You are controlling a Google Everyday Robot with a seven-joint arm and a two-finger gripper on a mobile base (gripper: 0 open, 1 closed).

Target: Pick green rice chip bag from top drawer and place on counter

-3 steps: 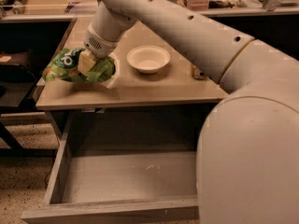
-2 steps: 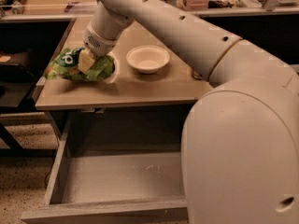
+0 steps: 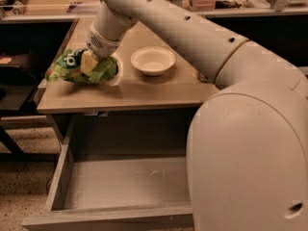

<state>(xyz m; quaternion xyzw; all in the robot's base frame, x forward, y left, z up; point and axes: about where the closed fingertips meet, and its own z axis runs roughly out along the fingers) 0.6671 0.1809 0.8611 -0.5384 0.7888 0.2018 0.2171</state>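
Note:
The green rice chip bag (image 3: pixel 72 69) lies at the left end of the counter (image 3: pixel 144 88), near its left edge. My gripper (image 3: pixel 89 63) is down on the bag's right part, its pale fingers (image 3: pixel 88 61) pressed into the foil and opening. The arm reaches in from the upper right. The top drawer (image 3: pixel 120 182) stands pulled open below the counter, its flat grey bottom bare. My own arm's large body covers the drawer's right part.
A white bowl (image 3: pixel 153 60) sits on the counter right of the bag. A white round object (image 3: pixel 117 67) shows partly behind the bag. Dark furniture stands left of the counter, and a cluttered shelf runs along the back.
The gripper and bag have stayed nearly in place on the counter's left end. The grip on the bag is opening.

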